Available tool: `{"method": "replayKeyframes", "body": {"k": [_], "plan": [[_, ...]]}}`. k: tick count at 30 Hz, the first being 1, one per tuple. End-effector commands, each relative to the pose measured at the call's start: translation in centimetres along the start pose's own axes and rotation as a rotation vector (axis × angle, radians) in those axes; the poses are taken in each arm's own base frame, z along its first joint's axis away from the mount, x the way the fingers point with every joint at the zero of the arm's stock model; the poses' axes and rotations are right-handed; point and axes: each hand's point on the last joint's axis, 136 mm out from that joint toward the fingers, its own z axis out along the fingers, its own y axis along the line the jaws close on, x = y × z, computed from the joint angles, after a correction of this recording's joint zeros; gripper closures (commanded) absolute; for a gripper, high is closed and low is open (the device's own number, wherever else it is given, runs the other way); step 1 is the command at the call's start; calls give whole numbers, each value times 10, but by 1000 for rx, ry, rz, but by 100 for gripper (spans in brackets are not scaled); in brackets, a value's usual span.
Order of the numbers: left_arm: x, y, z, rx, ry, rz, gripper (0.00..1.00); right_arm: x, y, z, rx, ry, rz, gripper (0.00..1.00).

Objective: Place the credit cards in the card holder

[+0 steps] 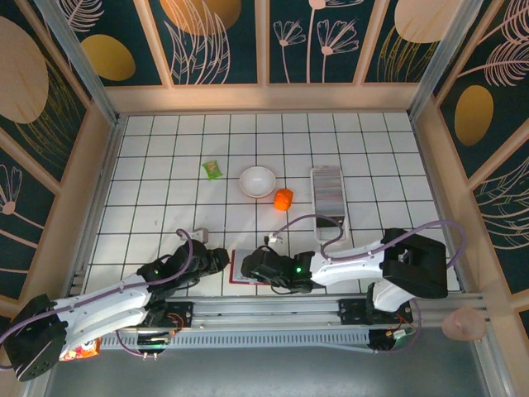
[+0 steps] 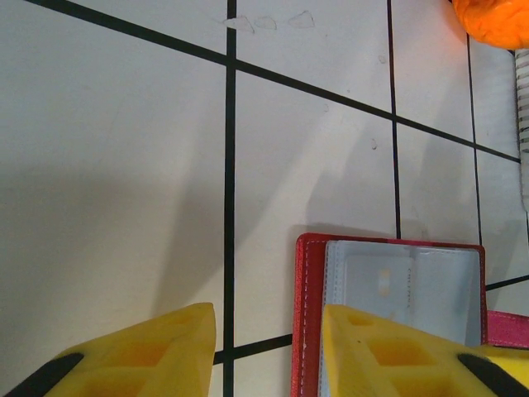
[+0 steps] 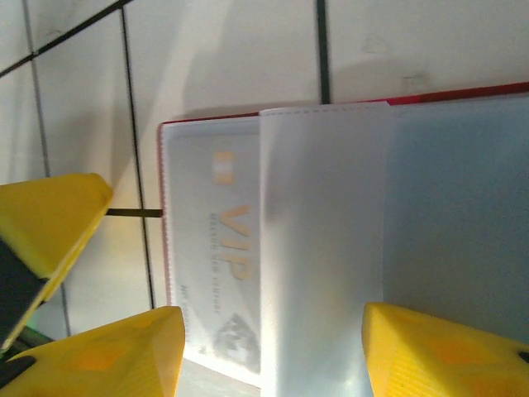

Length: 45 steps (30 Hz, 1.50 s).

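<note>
Yellow padded fingers (image 2: 140,356) of the left gripper (image 2: 266,331) are held part-way apart, low over the tiled table (image 2: 116,165), with mostly bare tile between them. Its right-hand finger overlaps the red left border of the card holder (image 2: 397,285), which is judged to be a brace that pins the open wallet flat. Just to the right of that hand, the right gripper (image 3: 273,322) is set with its jaws apart on either side of a pale stitched sleeve leaf (image 3: 322,248) of the holder. No pinch on the leaf can be made out, and the pose is judged as one for parting it. Left of that leaf, a card printed VIP (image 3: 223,265) is seen lodged in a clear pocket. The credit cards (image 1: 328,192) are found well beyond the right gripper and to its right, ranked in a clear tray (image 1: 312,186). Open tile is offered ahead of both hands. An orange object (image 1: 283,198) is placed just left of the tray, and the two grippers are crowded close together at the holder.
</note>
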Motion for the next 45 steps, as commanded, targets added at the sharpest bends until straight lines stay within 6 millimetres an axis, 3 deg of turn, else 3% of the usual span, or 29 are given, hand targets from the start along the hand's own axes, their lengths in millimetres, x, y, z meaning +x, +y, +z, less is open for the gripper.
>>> {"method": "replayKeyframes", "body": {"k": [1,11,17,30,38,42,45], "plan": [[-2,10,-2,-31,-25,-23,62,-3,16,5,-72,-9,12,41],[-13,24,-11,-89,-103,-63,71,-8,35,7,-164,-30,32,42],[-32,39,-27,-191,-202,-89,71,-6,44,13,-196,-22,27,42],[-53,48,-49,-273,-316,-107,67,-18,93,5,-386,-79,-26,41],[-87,57,-90,-383,-510,-112,52,-30,121,2,-510,-89,-49,40],[-96,46,-95,-344,-542,-122,48,-40,130,2,-548,-93,-73,40],[-97,43,-96,-346,-532,-117,44,-55,136,-10,-553,-130,-149,38]]}}
